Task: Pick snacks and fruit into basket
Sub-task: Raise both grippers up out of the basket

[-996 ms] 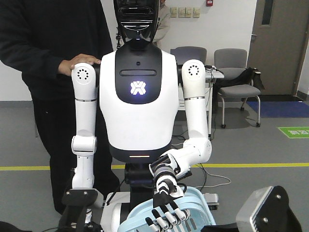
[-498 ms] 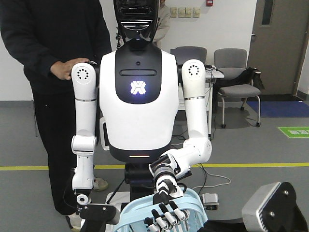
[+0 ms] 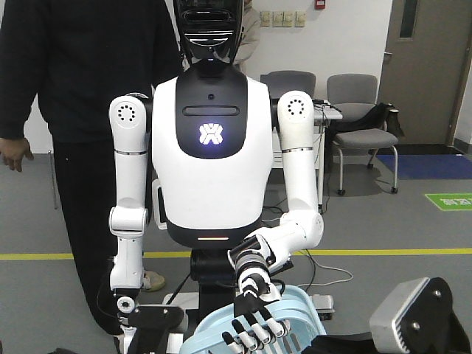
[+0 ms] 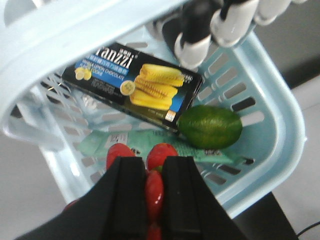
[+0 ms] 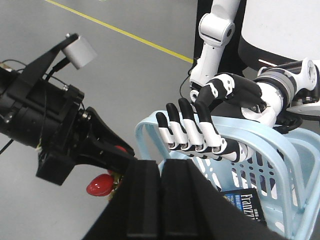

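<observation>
Box, lime, pouch inside the basket — lime beside the box, on the pouch

humanoid hand and handle crowd basket opening.

Inside the light blue basket: a black-and-blue Franzzi box picturing yellow biscuits, a green lime, a mint-green pouch; in the left gripper: glossy red strawberries.

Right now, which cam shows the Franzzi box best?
Left wrist view: the Franzzi box lies flat in the basket, with nearly its whole printed face visible, a green fruit beside it. Right wrist view catches only a corner behind the rim. The front-facing view does not show it.
</observation>
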